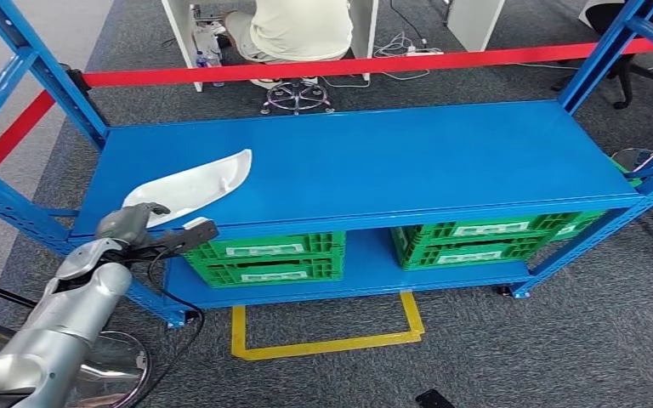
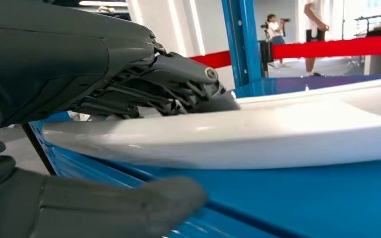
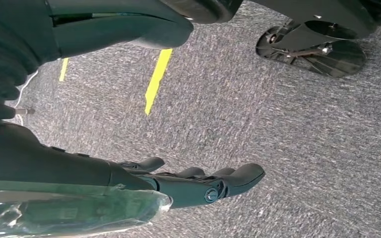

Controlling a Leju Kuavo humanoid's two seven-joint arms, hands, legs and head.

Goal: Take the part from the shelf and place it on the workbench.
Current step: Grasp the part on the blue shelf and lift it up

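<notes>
The part (image 1: 195, 183) is a long white curved shell lying on the left of the blue shelf top (image 1: 408, 161), its near end at the front edge. My left hand (image 1: 144, 225) is at that near end. In the left wrist view the dark fingers (image 2: 178, 87) lie on top of the part (image 2: 278, 134), and the thumb (image 2: 149, 203) sits below it with a gap of blue shelf showing between them. My right hand (image 3: 198, 181) hangs over the grey carpet with its fingers stretched out, holding nothing.
Green crates (image 1: 268, 255) (image 1: 476, 238) stand on the lower shelf. Blue uprights (image 1: 51, 85) frame the rack. A red barrier tape (image 1: 349, 64) runs behind it, and beyond it a person (image 1: 298, 30) sits on a chair. A yellow floor mark (image 1: 323, 344) lies in front.
</notes>
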